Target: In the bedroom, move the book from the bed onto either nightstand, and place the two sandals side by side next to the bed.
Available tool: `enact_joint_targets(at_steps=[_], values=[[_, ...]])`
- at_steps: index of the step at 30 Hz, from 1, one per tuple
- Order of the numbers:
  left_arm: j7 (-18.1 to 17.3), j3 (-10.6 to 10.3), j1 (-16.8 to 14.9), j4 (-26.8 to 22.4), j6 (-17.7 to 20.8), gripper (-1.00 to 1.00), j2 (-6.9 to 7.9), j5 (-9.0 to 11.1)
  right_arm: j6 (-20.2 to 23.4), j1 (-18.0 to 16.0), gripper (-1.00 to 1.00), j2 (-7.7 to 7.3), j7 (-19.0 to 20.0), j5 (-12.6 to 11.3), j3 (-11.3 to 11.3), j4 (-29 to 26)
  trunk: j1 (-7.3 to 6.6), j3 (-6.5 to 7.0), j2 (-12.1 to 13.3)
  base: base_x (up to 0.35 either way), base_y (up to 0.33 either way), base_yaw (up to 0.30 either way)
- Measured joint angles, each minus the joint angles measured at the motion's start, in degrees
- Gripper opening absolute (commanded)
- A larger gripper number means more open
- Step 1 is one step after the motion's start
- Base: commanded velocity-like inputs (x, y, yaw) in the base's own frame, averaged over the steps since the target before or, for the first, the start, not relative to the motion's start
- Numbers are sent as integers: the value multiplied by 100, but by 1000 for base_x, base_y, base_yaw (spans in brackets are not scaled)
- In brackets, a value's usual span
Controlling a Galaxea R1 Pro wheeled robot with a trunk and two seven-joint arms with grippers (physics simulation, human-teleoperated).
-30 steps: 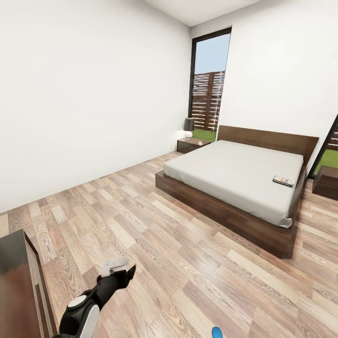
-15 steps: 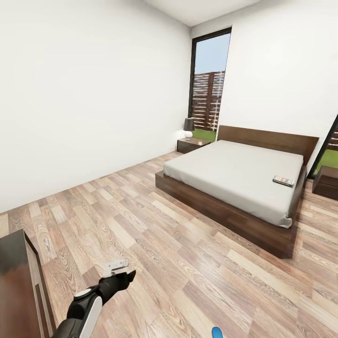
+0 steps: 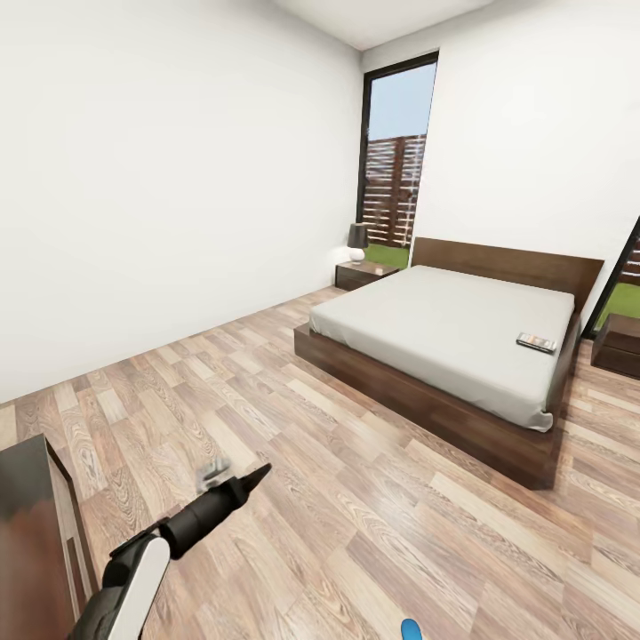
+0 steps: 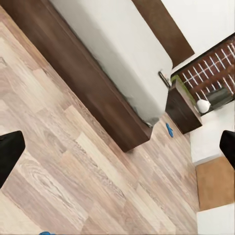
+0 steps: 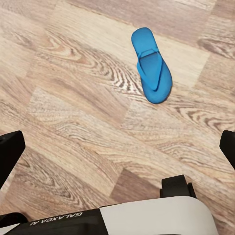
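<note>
The head view looks across the bedroom's wood-plank floor (image 3: pixel 293 427) toward the bed (image 3: pixel 453 333), whose pale mattress sits on a dark brown frame with a headboard against the far wall. The book (image 3: pixel 536 341) lies flat on the mattress close to its right edge, near the headboard end. One nightstand (image 3: pixel 363 273) stands left of the headboard below the tall window (image 3: pixel 396 156) and carries a small lamp (image 3: pixel 356 241); the second nightstand (image 3: pixel 620 344) stands at the bed's right side, just beyond the book. The left hand (image 3: pixel 233 484) hangs low over the bare floor, well apart from the bed, and in the left wrist view its two dark fingertips (image 4: pixel 9 154) stand wide apart, holding nothing. The right hand (image 5: pixel 117 147) is likewise spread wide and empty above the planks, with one blue sandal (image 5: pixel 152 65) lying flat on the floor ahead of it. The other sandal (image 4: pixel 169 129) lies on the floor between the bed's corner and a nightstand.
</note>
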Motion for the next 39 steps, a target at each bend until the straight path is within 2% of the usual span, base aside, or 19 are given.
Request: enact_joint_targets(at_steps=[1, 3, 6, 8, 11, 15, 18, 19, 20, 22, 23, 25, 26, 28, 29, 31, 33, 35, 39], values=[[-14, 12, -11, -25, 5, 100, 3, 46, 2, 0, 100, 0, 1, 0, 0, 0, 0, 0, 0, 0, 0, 0], [-50, 62, -32, -68, 14, 100, 17, 279, 5, 0, 100, 0, 2, -4, -2, 0, 0, 0, 0, 0, 0, 0], [-100, 106, -47, -81, 19, 100, 110, 817, 12, 0, 100, 0, 8, -7, -2, -2, 0, 0, 0, 0, 0, 0], [-117, 111, -50, -84, 21, 100, 143, 995, 13, 0, 100, -5, 10, -7, -4, -9, 0, 0, 0, 0, 0, 0], [-126, 112, -53, -86, 20, 100, 167, 1098, 34, 0, 100, -16, 12, -8, -12, -96, 0, 0, 0, 0, 0, 0], [-130, 111, -54, -87, 18, 100, 180, 1150, 229, -1, 100, -18, 0, -2, -14, -1032, 0, 0, 0, 0, 0, 0], [-129, 106, -54, -87, 13, 100, 183, 1161, 847, -2, 100, -16, -7, 33, -8, -1961, 0, 1, 0, 0, 0, 0], [-127, 106, -54, -87, 11, 100, 184, 1164, 1375, -3, 100, -17, -8, 75, -7, -2429, 0, 1, 0, 0, 0, 0], [-126, 105, -54, -87, 10, 100, 184, 1163, 1689, -3, 100, -17, -8, 108, -6, -2684, 0, 1, 0, 0, 0, 0], [-124, 108, -54, -88, 9, 100, 185, 1161, 2981, -21, 100, -18, -14, 234, -2, -3520, 0, 1, 0, 0, 0, 0], [-124, 109, -54, -88, 9, 100, 185, 1161, 3297, -29, 100, -18, -18, 271, 0, -3707, 0, 0, 0, 0, 0, 0], [-123, 109, -54, -87, 8, 100, 185, 1160, 4264, -152, 100, -17, -32, 414, 27, -4244, 0, 1, 0, 0, 0, 0], [-123, 106, -54, -87, 8, 100, 185, 1159, 4558, -318, 100, -14, -40, 533, 61, -4409, 0, 1, 1, 0, 0, 0], [-118, 106, -54, -86, 8, 100, 185, 1159, 4932, -868, 100, 0, -70, 1348, 330, -4499, 0, 1, 1, 0, 0, 0], [-117, 107, -54, -87, 8, 100, 185, 1159, 4968, -943, 100, 3, -70, 1583, 402, -4447, 0, 0, 1, 0, 0, 0], [-112, 106, -54, -85, 8, 100, 185, 1159, 5048, -1106, 100, 12, -68, 2425, 648, -4075, 0, 0, 1, 0, 0, 0], [-103, 102, -54, -81, 3, 100, 180, 1159, 5080, -1174, 100, 22, -58, 3075, 780, -3716, 0, 0, 1, 0, 0, 0], [-101, 72, -54, -84, 3, 100, 177, 1158, 5075, -1209, 100, 28, -56, 3457, 848, -3508, 43, -35, -78, 0, 0, 0], [-104, 53, -54, -86, 7, 100, 182, 1158, 5053, -1220, 100, 35, -56, 3570, 868, -3448, 131, -107, -239, 0, 0, 0]])
